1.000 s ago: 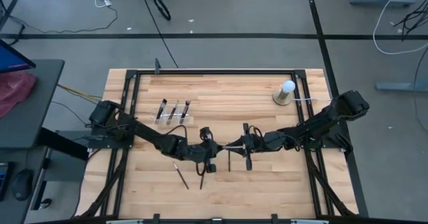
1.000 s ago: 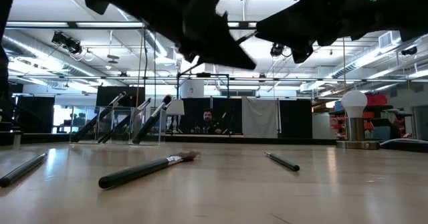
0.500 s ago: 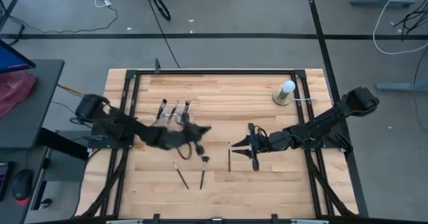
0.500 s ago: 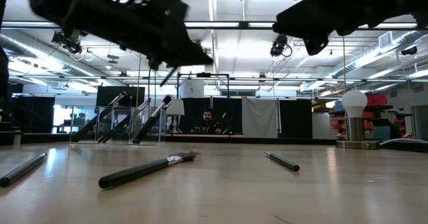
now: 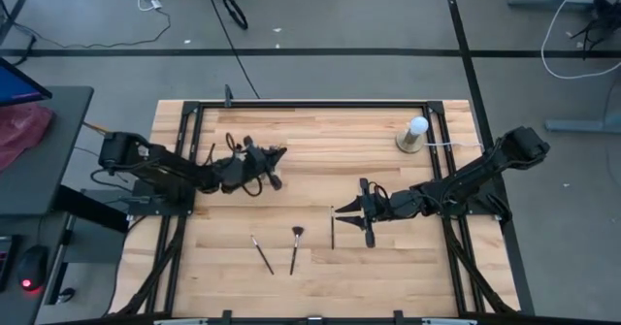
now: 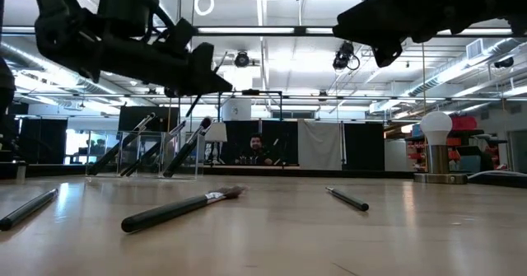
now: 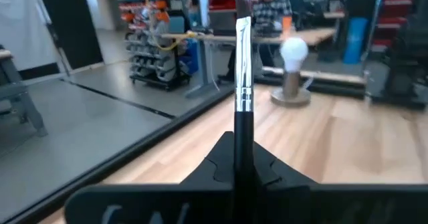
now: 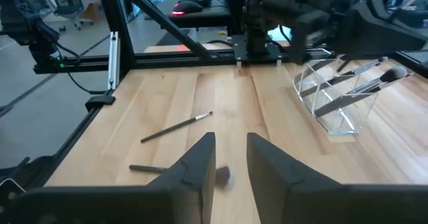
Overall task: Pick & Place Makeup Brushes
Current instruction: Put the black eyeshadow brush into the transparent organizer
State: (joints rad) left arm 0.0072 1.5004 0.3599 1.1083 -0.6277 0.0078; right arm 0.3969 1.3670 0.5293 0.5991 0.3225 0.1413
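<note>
Left gripper (image 5: 274, 160) is clamped on a makeup brush (image 7: 243, 77), its silver ferrule and bristles rising straight out from between the fingers, held in the air over the clear acrylic holder (image 8: 338, 97) near the table's left rear. Other brushes (image 8: 374, 77) lean inside that holder. Three loose brushes (image 5: 295, 248) lie on the wooden table (image 5: 320, 141) towards the front. Right gripper (image 5: 351, 211) hovers mid-table, fingers parted and empty. A white ball on a round base (image 5: 414, 134) stands at the right rear.

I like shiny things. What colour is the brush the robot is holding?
Black handle, silvery middle, seen best from the left wrist.
</note>
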